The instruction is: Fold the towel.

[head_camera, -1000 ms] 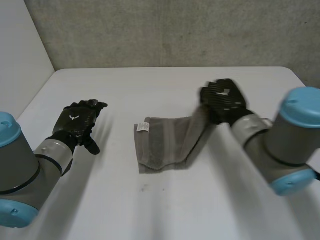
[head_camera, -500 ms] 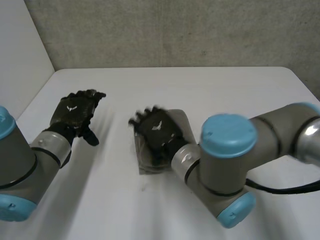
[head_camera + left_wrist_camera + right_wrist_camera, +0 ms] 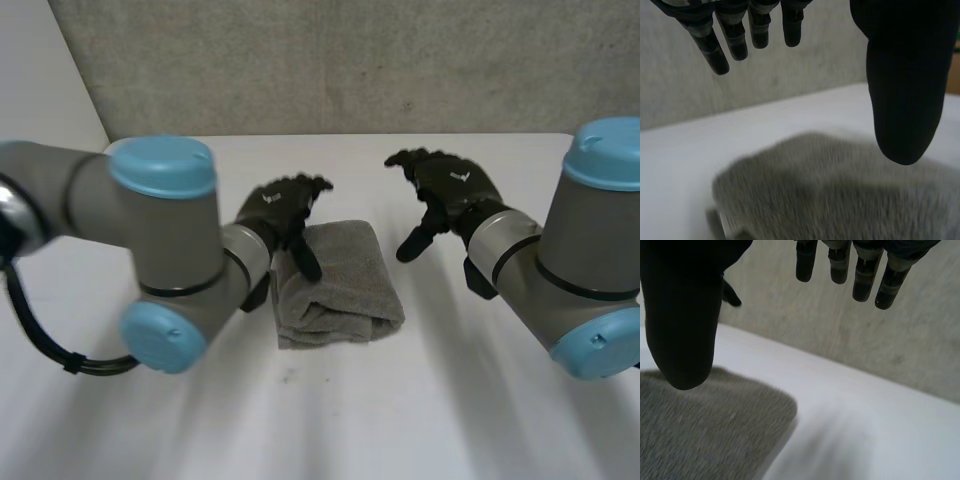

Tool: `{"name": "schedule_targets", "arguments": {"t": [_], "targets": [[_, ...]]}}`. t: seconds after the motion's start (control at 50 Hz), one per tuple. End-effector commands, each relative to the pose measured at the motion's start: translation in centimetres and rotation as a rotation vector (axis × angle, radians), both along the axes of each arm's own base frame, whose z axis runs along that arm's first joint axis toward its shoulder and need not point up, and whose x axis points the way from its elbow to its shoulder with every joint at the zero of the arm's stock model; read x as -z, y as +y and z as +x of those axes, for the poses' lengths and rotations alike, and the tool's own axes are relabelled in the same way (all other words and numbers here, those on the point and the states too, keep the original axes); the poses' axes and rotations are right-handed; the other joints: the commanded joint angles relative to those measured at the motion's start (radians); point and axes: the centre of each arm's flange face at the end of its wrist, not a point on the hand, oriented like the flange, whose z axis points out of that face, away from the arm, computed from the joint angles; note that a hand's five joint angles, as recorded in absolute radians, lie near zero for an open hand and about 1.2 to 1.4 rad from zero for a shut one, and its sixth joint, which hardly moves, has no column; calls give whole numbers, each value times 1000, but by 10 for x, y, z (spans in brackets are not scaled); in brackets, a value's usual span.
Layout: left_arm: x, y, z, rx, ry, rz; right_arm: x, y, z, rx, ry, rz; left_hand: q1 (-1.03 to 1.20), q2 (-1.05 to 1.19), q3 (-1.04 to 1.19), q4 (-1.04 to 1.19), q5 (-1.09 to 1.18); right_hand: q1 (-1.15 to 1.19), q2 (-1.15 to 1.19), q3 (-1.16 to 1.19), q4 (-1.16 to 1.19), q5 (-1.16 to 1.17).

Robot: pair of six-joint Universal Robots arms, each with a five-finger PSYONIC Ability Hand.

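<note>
Head view: the grey towel (image 3: pixel 340 285) lies folded into a compact, thick rectangle at the middle of the white tabletop (image 3: pixel 420 400) — soft, fuzzy nap, with layered edges showing at its near end. The left hand (image 3: pixel 285 208) hangs over the towel's far-left corner, fingers straight, holding nothing. The right hand (image 3: pixel 452 190) is off to the towel's right — apart from it, fingers spread and relaxed.

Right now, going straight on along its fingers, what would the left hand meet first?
Likely nothing close: the left hand points over the towel toward bare table, then the grey wall; height is unclear.
</note>
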Motion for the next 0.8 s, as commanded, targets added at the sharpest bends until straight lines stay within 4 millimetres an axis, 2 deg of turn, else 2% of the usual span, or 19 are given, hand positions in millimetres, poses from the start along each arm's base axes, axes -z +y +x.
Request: {"name": "schedule_targets", "arguments": {"t": [0.02, 0.1, 0.26, 0.38, 0.42, 0.44, 0.48, 0.5, 0.52, 0.54, 0.56, 0.58, 0.6, 0.62, 0.64, 0.68, 0.7, 0.74, 0.8], "targets": [[53, -6, 7, -99, -148, 116, 34, 2, 14, -105, 38, 107, 2, 10, 9, 7, -32, -7, 5, 6, -4, -39], [68, -3, 21, -138, -198, 162, 56, 2, 26, -177, 48, 152, 2, 10, 9, 7, -32, -7, 5, 6, -4, -39], [74, 6, 32, -144, -212, 181, 95, 2, 42, -216, 136, 196, 2, 10, 9, 7, -32, -7, 5, 6, -4, -39], [65, 4, 31, -145, -184, 145, 85, -3, 39, -183, 212, 134, 2, 10, 9, 7, -32, -7, 5, 6, -4, -39], [45, 3, 30, -143, -150, 104, 47, -6, 35, -154, 174, 53, 2, 10, 9, 7, -32, -7, 5, 6, -4, -39], [45, 3, 30, -143, -150, 103, 47, -6, 35, -154, 174, 53, 2, 10, 9, 7, -32, -7, 5, 6, -4, -39], [30, 3, 31, -146, -127, 75, 3, -4, 29, -129, 113, -39, 2, 10, 9, 7, -32, -7, 5, 6, -4, -39], [11, 4, 32, -149, -95, 38, 2, -4, 29, -129, 113, -39, 2, 10, 9, 7, -32, -7, 5, 6, -4, -39], [-9, 5, 34, -152, -62, 0, -19, -4, 24, -114, 82, -84, 2, 10, 9, 7, -32, -7, 5, 6, -4, -39], [-9, 5, 34, -152, -62, -1, -42, -4, 17, -88, 44, -132, 2, 10, 9, 7, -32, -7, 5, 6, -4, -39], [-32, 5, 39, -166, -26, -46, -42, -4, 17, -88, 44, -132, 2, 10, 9, 7, -32, -7, 5, 6, -4, -39], [-56, 5, 46, -179, 13, -93, -65, -4, 8, -62, 6, -183, 2, 10, 9, 7, -32, -7, 5, 6, -4, -39], [-56, 5, 46, -179, 13, -94, -65, -4, 8, -62, 6, -183, 2, 10, 9, 7, -32, -7, 5, 6, -4, -39], [-79, 6, 53, -194, 48, -139, -85, -4, -1, -32, -33, -227, 2, 10, 9, 7, -32, -7, 5, 6, -4, -39], [-79, 6, 53, -194, 49, -140, -102, -4, -10, 3, -66, -270, 2, 10, 9, 7, -32, -7, 5, 6, -4, -39], [-120, 11, 70, -228, 112, -229, -116, -5, -19, 47, -90, -305, 2, 10, 9, 7, -32, -7, 5, 6, -4, -39], [-120, 11, 70, -228, 112, -229, -125, -4, -27, 86, -99, -329, 2, 10, 9, 7, -32, -7, 5, 6, -4, -39], [-153, 16, 88, -267, 162, -304, -132, -4, -35, 123, -101, -348, 2, 10, 9, 7, -32, -7, 5, 6, -4, -39], [-171, 17, 107, -316, 177, -341, -139, -2, -46, 183, -97, -358, 2, 10, 9, 7, -32, -7, 5, 6, -4, -39]]}}
